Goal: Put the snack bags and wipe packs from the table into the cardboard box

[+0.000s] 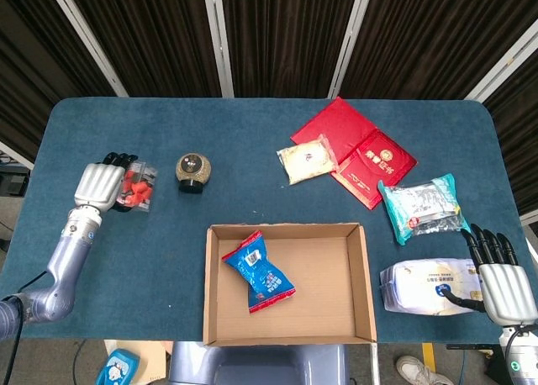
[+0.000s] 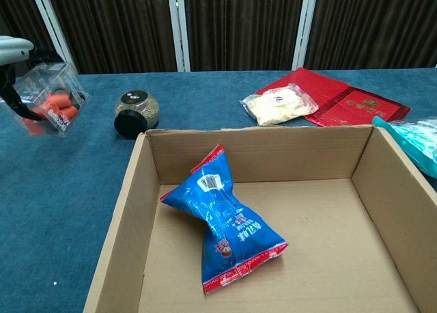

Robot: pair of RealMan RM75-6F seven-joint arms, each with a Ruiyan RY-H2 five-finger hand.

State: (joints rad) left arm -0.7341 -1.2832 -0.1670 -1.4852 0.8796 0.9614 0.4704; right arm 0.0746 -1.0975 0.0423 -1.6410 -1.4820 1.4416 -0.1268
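Note:
The open cardboard box point(image 1: 366, 277) point(image 2: 254, 153) stands at the near edge with a blue snack bag point(image 1: 258, 271) point(image 2: 225, 221) lying in it. My left hand point(image 1: 98, 186) point(image 2: 13, 48) grips a clear plastic box of orange pieces point(image 1: 136, 190) point(image 2: 52, 98) and holds it above the table at the left. Beside the right end of a white wipe pack point(image 1: 423, 288) is my right hand point(image 1: 501, 277), fingers straight and apart, holding nothing. A teal wipe pack point(image 1: 422, 204) point(image 2: 418, 142) lies just beyond it. A pale snack bag point(image 1: 307, 160) point(image 2: 278, 104) rests partly on red envelopes point(image 1: 357, 145) point(image 2: 345, 98).
A small round jar with a dark lid point(image 1: 192, 173) point(image 2: 135, 113) stands between the held clear box and the cardboard box. The blue table point(image 1: 252, 133) ends close behind the red envelopes and just right of my right hand.

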